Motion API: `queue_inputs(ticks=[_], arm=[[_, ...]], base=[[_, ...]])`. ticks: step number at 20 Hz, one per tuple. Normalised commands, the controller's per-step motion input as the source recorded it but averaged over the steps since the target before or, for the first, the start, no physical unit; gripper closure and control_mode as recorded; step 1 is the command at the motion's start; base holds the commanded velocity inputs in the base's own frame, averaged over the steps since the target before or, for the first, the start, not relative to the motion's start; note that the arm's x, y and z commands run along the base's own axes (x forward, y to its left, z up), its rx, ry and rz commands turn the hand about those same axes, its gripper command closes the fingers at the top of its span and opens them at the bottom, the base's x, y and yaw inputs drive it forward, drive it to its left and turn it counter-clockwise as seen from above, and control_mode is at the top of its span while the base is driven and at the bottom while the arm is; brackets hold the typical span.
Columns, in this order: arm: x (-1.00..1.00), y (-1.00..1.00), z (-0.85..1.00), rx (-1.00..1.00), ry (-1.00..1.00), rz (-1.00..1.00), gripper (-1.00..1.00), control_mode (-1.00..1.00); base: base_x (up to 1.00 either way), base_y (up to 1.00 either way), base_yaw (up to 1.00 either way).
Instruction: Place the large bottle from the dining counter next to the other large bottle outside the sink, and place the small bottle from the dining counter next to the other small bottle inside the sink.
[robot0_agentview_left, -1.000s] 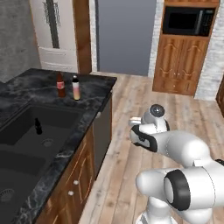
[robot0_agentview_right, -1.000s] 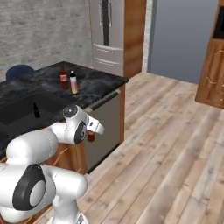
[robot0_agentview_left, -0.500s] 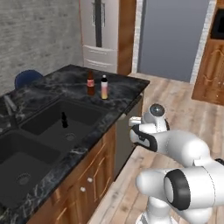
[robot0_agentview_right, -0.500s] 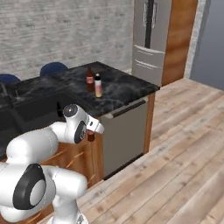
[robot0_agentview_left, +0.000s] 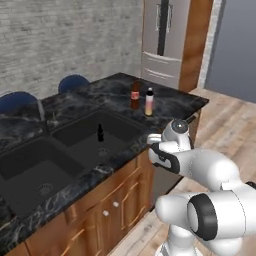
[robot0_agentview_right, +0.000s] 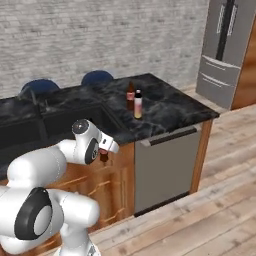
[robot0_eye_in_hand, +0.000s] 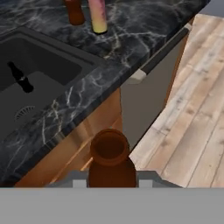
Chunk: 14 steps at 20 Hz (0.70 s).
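Brown wood floor near, w/ wood cabinets under black marble counter (robot0_agentview_left: 170, 102). Gripper (robot0_eye_in_hand: 109, 181) is clenched on small bottle (robot0_eye_in_hand: 110, 159), brownish-orange, round open top, just off counter edge. Farther: black sink (robot0_agentview_left: 65, 150) w/ tiny black bottle (robot0_agentview_left: 100, 132) inside; dark brown bottle (robot0_agentview_left: 135, 94) beside pale bottle (robot0_agentview_left: 149, 102). Grey brick wall, fridge far.

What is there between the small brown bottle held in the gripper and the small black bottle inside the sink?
In the hand view, the marble counter edge and the sink wall lie between the small brown bottle and the small black bottle; nothing else stands there.
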Motion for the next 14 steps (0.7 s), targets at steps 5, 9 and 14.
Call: queue_inputs(ticks=[5, 9, 14], arm=[[0.00, 0.00, 0.00, 0.00, 0.00, 0.00, 1.00, 1.00], [0.00, 0.00, 0.00, 0.00, 0.00, 0.00, 1.00, 1.00], [0.00, 0.00, 0.00, 0.00, 0.00, 0.00, 1.00, 1.00]], base=[[0.17, -0.32, 0.42], [0.16, -0.32, 0.42], [0.23, -0.36, 0.41]])
